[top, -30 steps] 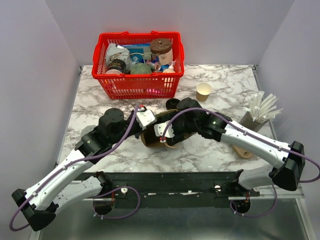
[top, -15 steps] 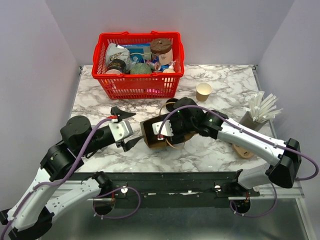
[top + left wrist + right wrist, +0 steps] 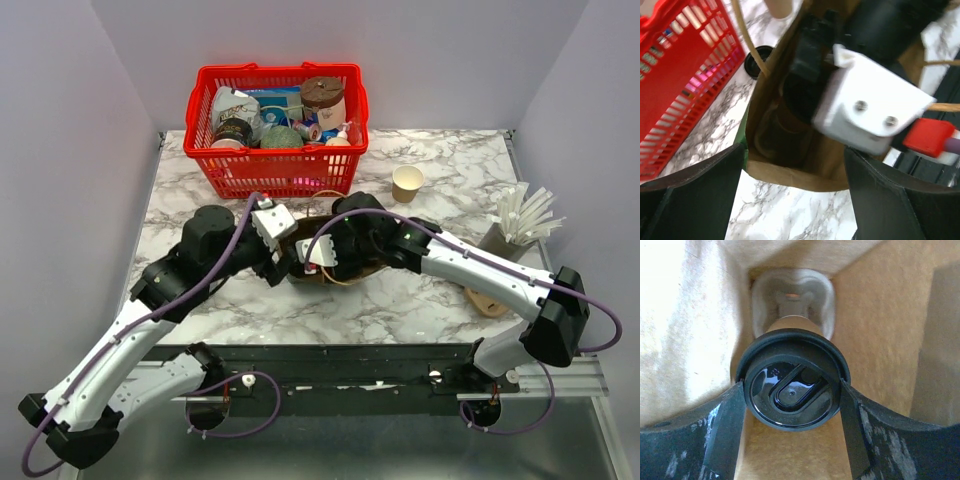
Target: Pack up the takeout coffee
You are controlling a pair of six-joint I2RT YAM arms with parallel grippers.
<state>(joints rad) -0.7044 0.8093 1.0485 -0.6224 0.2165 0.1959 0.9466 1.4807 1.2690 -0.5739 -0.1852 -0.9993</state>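
A small tan cup with a white inside stands alone on the marble right of the basket. A brown paper bag (image 3: 355, 270) stands upright mid-table. My right gripper (image 3: 790, 390) is deep inside the bag, shut on the takeout coffee, a black-lidded cup (image 3: 790, 385), its fingers pressed to both sides of the lid. The cup's base sits in a pale moulded tray (image 3: 792, 292) at the bag's bottom. My left gripper (image 3: 795, 200) is open at the bag's mouth (image 3: 790, 172), with the bag's rim between its fingers.
A red basket (image 3: 275, 170) full of goods stands at the back. A loose black lid (image 3: 756, 61) lies between basket and bag. A holder of white straws (image 3: 515, 225) and a wooden disc (image 3: 488, 300) sit at the right.
My left gripper let go at the bag, opened, swung away to the left, then came back to the bag's mouth. The right arm stayed inside the bag, shifting slightly left.
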